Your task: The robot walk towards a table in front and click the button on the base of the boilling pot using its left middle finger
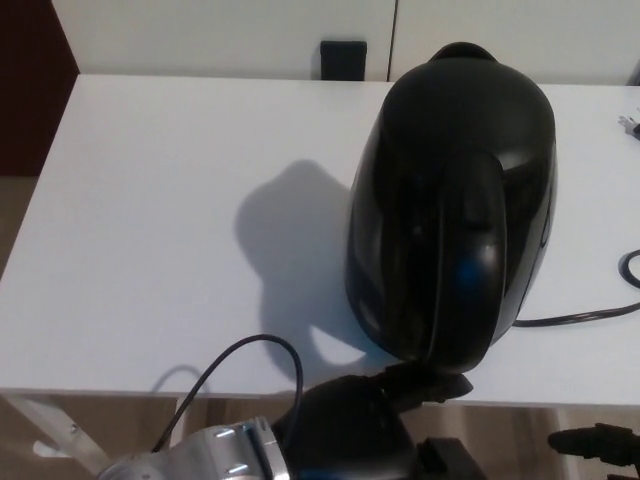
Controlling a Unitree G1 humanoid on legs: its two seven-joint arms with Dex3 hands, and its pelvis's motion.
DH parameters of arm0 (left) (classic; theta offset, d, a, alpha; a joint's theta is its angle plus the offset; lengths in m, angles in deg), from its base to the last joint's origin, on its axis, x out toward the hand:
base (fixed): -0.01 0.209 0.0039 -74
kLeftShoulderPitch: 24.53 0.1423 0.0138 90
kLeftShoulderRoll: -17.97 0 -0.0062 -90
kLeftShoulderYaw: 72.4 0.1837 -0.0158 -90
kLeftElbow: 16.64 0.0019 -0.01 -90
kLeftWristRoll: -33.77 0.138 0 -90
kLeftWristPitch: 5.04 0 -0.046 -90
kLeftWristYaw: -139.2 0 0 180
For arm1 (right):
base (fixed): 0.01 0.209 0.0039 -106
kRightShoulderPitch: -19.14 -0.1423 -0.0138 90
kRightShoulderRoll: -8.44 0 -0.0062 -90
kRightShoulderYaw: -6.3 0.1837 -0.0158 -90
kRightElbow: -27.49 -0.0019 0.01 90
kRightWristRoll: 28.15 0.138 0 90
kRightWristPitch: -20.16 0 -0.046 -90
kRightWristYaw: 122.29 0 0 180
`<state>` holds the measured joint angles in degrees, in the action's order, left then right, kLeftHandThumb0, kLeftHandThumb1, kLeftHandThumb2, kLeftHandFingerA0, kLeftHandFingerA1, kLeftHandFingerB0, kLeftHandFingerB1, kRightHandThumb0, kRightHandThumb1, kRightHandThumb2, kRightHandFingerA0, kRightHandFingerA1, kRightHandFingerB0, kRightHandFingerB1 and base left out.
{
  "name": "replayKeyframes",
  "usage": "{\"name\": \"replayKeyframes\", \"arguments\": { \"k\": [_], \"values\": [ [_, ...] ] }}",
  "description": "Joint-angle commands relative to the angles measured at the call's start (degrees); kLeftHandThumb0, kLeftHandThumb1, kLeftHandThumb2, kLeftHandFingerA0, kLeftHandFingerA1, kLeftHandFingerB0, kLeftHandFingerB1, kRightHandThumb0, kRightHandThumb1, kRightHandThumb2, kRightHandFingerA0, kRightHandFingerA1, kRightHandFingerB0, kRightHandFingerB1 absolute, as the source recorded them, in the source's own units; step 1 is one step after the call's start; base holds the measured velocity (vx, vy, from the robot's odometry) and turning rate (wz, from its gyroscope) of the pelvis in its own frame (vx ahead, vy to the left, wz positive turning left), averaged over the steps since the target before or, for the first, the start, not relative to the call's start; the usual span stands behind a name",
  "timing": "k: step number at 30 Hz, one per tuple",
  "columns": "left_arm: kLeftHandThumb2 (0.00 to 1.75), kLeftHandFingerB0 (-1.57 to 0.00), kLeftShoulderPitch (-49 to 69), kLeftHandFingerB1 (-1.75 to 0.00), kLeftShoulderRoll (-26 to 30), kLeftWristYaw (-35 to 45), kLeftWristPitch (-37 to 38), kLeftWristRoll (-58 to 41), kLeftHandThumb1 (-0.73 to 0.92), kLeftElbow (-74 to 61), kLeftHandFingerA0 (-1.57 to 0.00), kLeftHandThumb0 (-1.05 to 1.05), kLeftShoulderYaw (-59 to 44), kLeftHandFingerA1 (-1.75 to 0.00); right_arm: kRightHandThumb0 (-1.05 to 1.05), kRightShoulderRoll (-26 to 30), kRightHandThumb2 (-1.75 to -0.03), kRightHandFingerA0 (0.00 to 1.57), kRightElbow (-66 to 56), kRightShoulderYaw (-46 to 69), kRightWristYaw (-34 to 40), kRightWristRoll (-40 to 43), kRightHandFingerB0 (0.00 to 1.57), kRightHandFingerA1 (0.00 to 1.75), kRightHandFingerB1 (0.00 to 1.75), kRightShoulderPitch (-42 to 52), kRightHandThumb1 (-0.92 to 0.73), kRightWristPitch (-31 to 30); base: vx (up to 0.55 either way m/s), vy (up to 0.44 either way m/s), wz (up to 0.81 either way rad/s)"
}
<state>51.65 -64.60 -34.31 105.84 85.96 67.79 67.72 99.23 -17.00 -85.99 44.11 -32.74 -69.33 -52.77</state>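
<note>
Now we see the boiling pot (450, 210), a glossy black kettle, standing on the white table (150, 250) toward the right side, close to the near edge. Its handle (470, 270) faces us and runs down the front of the body. Its shadow falls to the left on the table top.

Our left hand (375, 420) comes in from the bottom of the picture, just below the table's near edge. One finger (432, 383) is stretched out to the right and its tip lies right under the lower front of the pot, where the base must be. The button itself is covered by this finger and by the pot, so we cannot tell if the tip touches it. The other fingers of this hand are hidden in the dark mass, and we cannot tell how they stand. Behind the hand we see the grey metal wrist (215, 455) with a thin black cable (250, 355) looping up over the table edge.

Of our right hand (595, 442) only a dark part shows at the lower right corner, below the table; its fingers cannot be made out.

A black power cord (590, 315) goes from the pot to the right edge of the picture. A small black square (344, 60) sits on the wall behind the table.
</note>
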Motion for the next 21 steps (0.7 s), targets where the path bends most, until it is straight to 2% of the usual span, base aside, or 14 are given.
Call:
{"name": "replayKeyframes", "arguments": {
  "k": [1,2,3,4,5,6,8,9,11,12,13,16,17,21],
  "values": [
    [0.7,-0.33,-2.78,-0.36,1.45,-9.07,4.63,13.0,0.71,2.34,-0.37,-0.88,2.66,-0.36,-0.41,2.46,-0.58,0.69,0.39,-0.2,-3.28,-0.15,0.57,0.55,0.44,-0.68,-0.6,1.49,0.0,0.0,0.0],
    [0.69,-0.33,-2.81,-0.36,1.32,-9.1,4.5,12.87,0.7,2.48,-0.37,-0.88,2.7,-0.37,-0.46,2.34,-0.77,0.61,1.44,0.12,-3.26,0.22,0.49,0.62,0.54,-1.11,-0.48,1.62,0.0,0.0,0.0],
    [0.69,-0.33,-2.85,-0.36,1.27,-9.22,4.45,12.85,0.7,2.59,-0.37,-0.88,2.76,-0.37,-0.46,2.31,-0.77,0.61,1.73,0.23,-3.23,0.3,0.49,0.62,0.54,-1.26,-0.48,1.5,0.0,0.0,0.0],
    [0.68,-0.33,-2.84,-0.35,1.32,-9.18,4.39,13.0,0.71,2.66,-0.37,-0.87,2.79,-0.36,-0.38,2.04,-0.57,0.68,1.12,0.38,-3.28,0.59,0.56,0.54,0.44,-1.13,-0.59,0.76,0.0,0.0,0.0],
    [1.02,-0.22,-2.89,-0.43,1.29,-9.98,4.44,13.3,0.64,3.28,-0.33,-0.85,2.89,-0.49,-0.38,1.99,-0.57,0.68,1.13,0.41,-3.34,0.59,0.56,0.54,0.44,-1.26,-0.59,0.7,0.0,0.0,0.0],
    [0.7,-0.33,-2.85,-0.36,1.28,-10.25,4.45,13.38,0.7,3.51,-0.38,-0.88,2.89,-0.36,-0.49,2.13,-0.78,0.62,0.24,0.09,-3.18,0.09,0.48,0.61,0.53,-0.9,-0.48,0.91,0.0,0.0,0.0],
    [0.7,-0.32,-2.75,-0.36,1.21,-10.46,4.39,13.57,0.71,4.03,-0.37,-0.88,2.91,-0.36,-0.49,2.49,-0.79,0.63,-1.76,-0.51,-2.98,-0.75,0.48,0.61,0.53,-0.07,-0.49,1.21,0.0,0.0,0.0],
    [0.69,-0.35,-2.77,-0.36,1.15,-10.82,4.59,13.59,0.69,4.52,-0.4,-0.87,2.92,-0.36,-0.4,2.26,-0.57,0.66,-1.68,-0.39,-2.33,-0.75,0.53,0.51,0.42,-0.27,-0.57,0.26,0.0,0.0,0.0],
    [0.7,-0.34,-2.77,-0.36,1.11,-11.5,5.05,13.73,0.7,5.44,-0.39,-0.87,2.94,-0.37,-0.37,1.76,-0.57,0.66,-0.06,0.22,-2.26,0.03,0.54,0.51,0.43,-1.21,-0.55,-0.98,0.0,0.0,0.0],
    [0.7,-0.33,-2.77,-0.36,1.15,-11.38,5.15,13.91,0.71,5.83,-0.38,-0.87,3.01,-0.37,-0.43,1.88,-0.76,0.62,0.89,0.49,-3.87,0.89,0.5,0.6,0.53,-1.59,-0.47,-0.47,0.0,0.0,0.0],
    [0.7,-0.34,-2.72,-0.36,1.2,-11.6,5.29,14.15,0.71,6.2,-0.37,-0.87,2.97,-0.37,-0.51,2.12,-0.79,0.61,1.46,0.3,-4.04,0.52,0.49,0.6,0.53,-1.94,-0.47,-0.34,0.0,0.0,0.0],
    [0.69,-0.33,-2.46,-0.35,1.29,-12.31,5.25,14.86,0.73,6.6,-0.36,-0.87,2.78,-0.37,-0.47,2.2,-0.8,0.66,2.7,-0.04,-3.32,-0.43,0.52,0.61,0.55,-2.76,-0.49,-0.44,0.0,0.0,0.0],
    [0.68,-0.33,-2.3,-0.35,1.31,-12.87,5.35,14.58,0.73,7.41,-0.36,-0.86,2.55,-0.36,-0.42,1.65,-0.59,0.76,2.01,0.64,-4.11,0.87,0.6,0.52,0.44,-2.37,-0.61,-0.66,0.0,0.0,0.0],
    [0.64,-0.35,-2.22,-0.34,1.22,-14.12,6.2,13.92,0.77,8.86,-0.36,-0.82,2.02,-0.35,-0.43,1.57,-0.57,0.74,3.4,0.68,-3.88,0.31,0.58,0.48,0.41,-3.43,-0.62,-1.17,0.0,0.0,0.0]
  ]
}}
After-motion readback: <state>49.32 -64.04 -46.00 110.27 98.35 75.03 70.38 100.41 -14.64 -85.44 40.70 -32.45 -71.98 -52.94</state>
